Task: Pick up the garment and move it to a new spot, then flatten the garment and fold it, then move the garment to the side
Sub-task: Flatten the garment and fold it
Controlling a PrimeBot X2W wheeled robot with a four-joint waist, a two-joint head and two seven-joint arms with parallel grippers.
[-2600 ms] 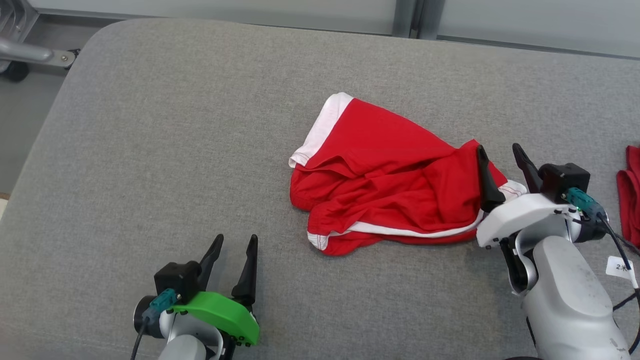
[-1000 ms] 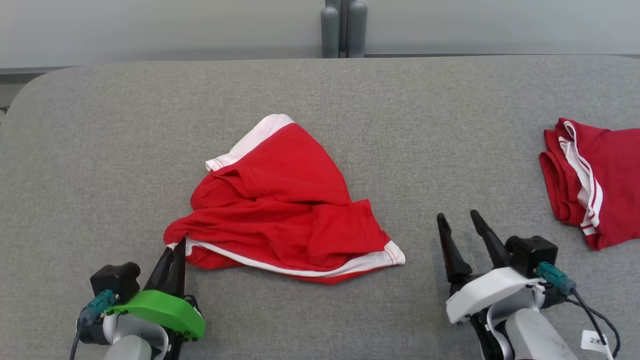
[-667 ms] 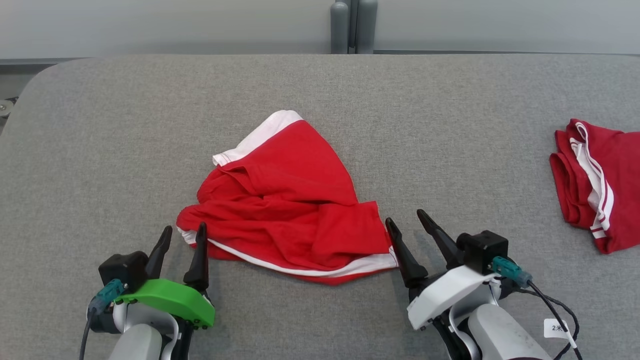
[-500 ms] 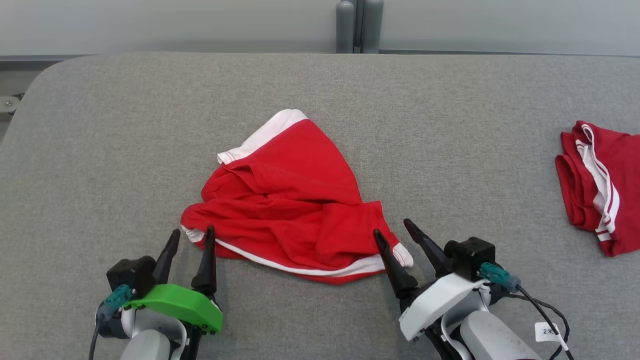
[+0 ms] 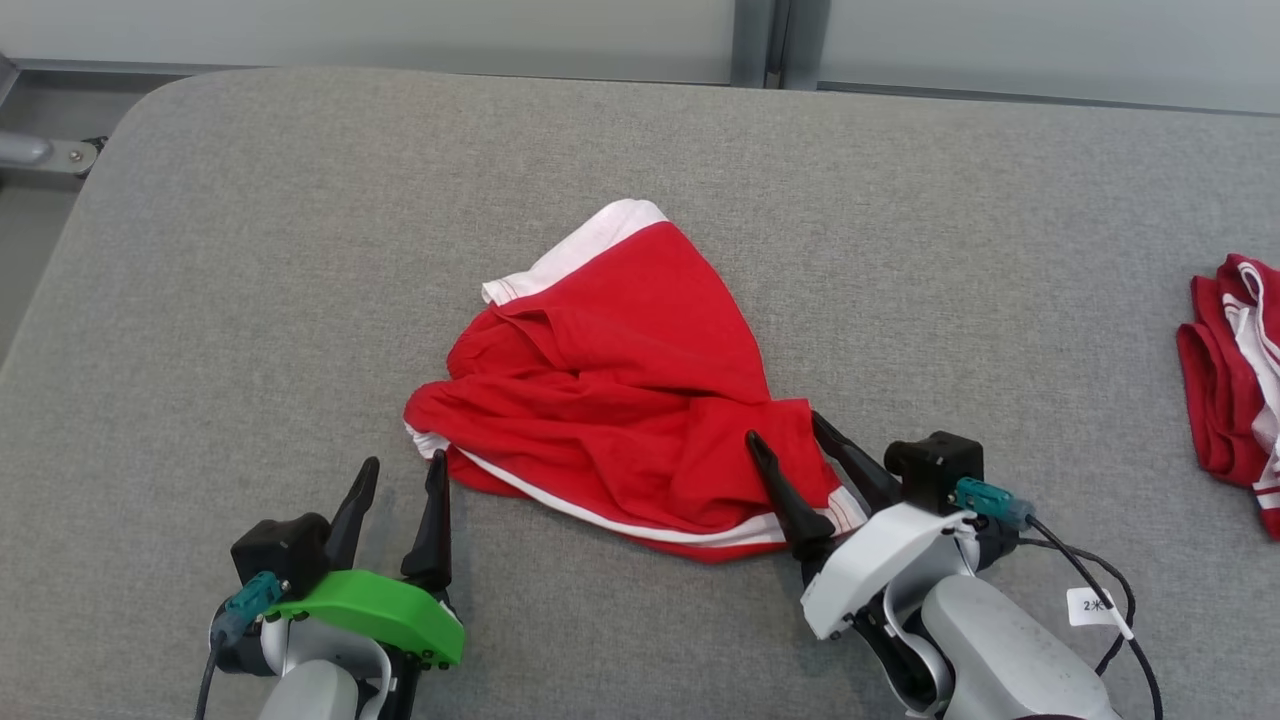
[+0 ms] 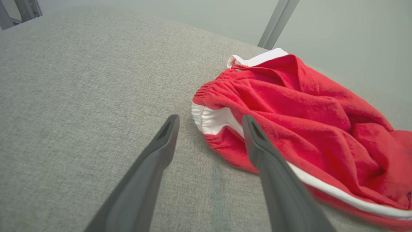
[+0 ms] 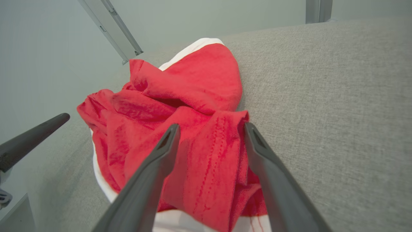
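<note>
The left hand (image 5: 404, 460) is released, its fingers spread and empty, just beside the left corner of the red shorts (image 5: 620, 400). Its wrist view shows a gathered, white-lined edge there. The right hand (image 5: 785, 428) is spread too, with cloth of the right corner between its fingers, not clenched. The shorts lie crumpled on the middle of the grey counter (image 5: 250, 250). The head view adds a second red garment (image 5: 1225, 400) far right.
</note>
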